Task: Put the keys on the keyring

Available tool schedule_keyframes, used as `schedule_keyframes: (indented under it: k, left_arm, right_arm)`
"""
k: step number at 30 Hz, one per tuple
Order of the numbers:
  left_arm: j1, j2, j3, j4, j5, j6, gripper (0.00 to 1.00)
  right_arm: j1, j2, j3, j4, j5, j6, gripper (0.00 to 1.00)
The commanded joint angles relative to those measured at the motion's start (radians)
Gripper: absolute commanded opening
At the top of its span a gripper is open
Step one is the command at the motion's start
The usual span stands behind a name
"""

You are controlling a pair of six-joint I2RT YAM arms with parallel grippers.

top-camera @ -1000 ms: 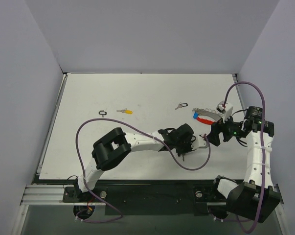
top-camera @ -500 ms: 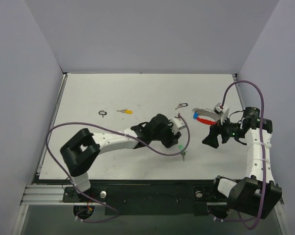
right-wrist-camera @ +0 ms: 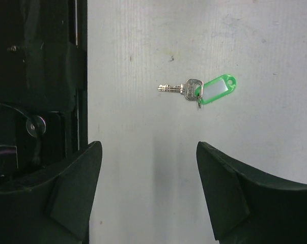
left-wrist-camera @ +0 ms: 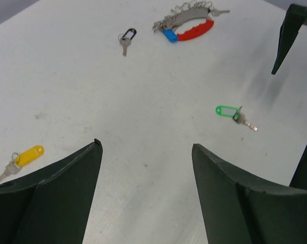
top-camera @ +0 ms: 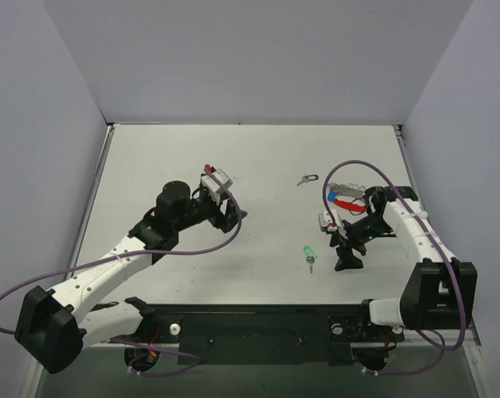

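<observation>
Left gripper (left-wrist-camera: 145,147) and right gripper (right-wrist-camera: 148,145) both spread wide, holding nothing. Loose on the table (top-camera: 150,157), four: green key (top-camera: 308,253) toward the near edge, two black keys (top-camera: 308,178) and yellow key (left-wrist-camera: 28,155) farther in. Fifth, blue key (left-wrist-camera: 169,35), at the one keyring (top-camera: 347,199) near the right edge, open room around each.

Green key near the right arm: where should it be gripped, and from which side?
Probably by its green plastic tag, pinched across the short width from straight above. The green key lies flat on the table, so nothing can get under it sideways, and the tag is broader than the thin silver blade. The open right gripper is nearest.
</observation>
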Motion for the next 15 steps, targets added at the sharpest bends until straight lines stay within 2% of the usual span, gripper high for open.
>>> schedule_keyframes:
  k: [1,4,8,10,15]
  left_arm:
    - [0.000,-0.073,-0.154,0.090,-0.058,0.054,0.83]
    - [-0.011,-0.087,-0.133,0.041,-0.089,0.097,0.83]
    - [-0.006,-0.097,-0.114,0.009,-0.078,0.130,0.83]
    - [-0.005,-0.100,-0.117,0.009,-0.084,0.129,0.83]
    - [-0.008,-0.093,-0.116,0.014,-0.058,0.126,0.83]
  right_arm:
    - [0.067,0.114,0.023,-0.043,0.082,-0.192,0.67]
    - [0.113,0.174,0.045,0.012,0.117,-0.150,0.58]
    - [0.213,0.230,0.057,0.162,0.266,0.112,0.49]
    - [0.251,0.246,0.054,0.240,0.341,0.210,0.48]
    - [0.308,0.290,0.058,0.297,0.419,0.271,0.47]
